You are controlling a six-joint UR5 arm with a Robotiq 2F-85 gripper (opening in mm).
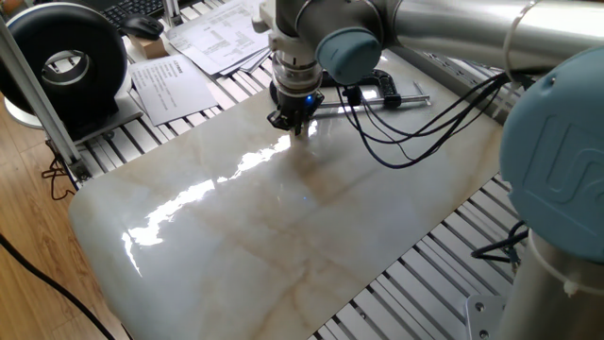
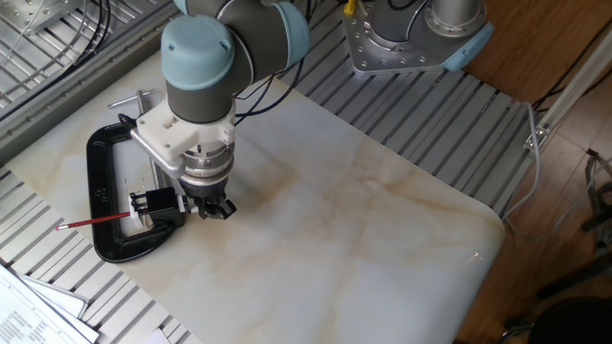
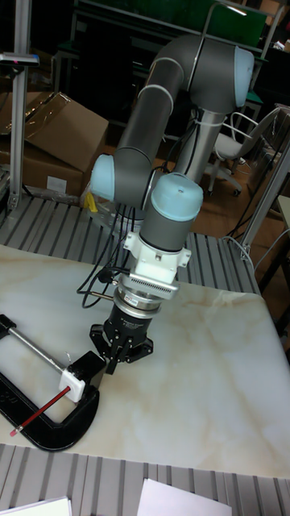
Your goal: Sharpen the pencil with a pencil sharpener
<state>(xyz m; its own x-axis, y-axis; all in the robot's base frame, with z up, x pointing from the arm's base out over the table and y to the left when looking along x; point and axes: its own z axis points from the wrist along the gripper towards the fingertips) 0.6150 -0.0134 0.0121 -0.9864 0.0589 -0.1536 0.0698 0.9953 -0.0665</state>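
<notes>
hand (image 2: 214, 207) just beside clamp (image 2: 96, 205) | fingers: cannot tell | slab (image 2: 382, 258) bare toward far edge

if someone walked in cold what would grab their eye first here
The big grey and pale-blue arm dominates, its claw pointing down at the marble slab. Beside it, a black C-clamp at the slab's edge holds a small sharpener with a red pencil sticking out.

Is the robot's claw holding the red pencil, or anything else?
No. The gripper holds nothing visible; the pencil sticks out of the sharpener, clamped in the black clamp.
</notes>
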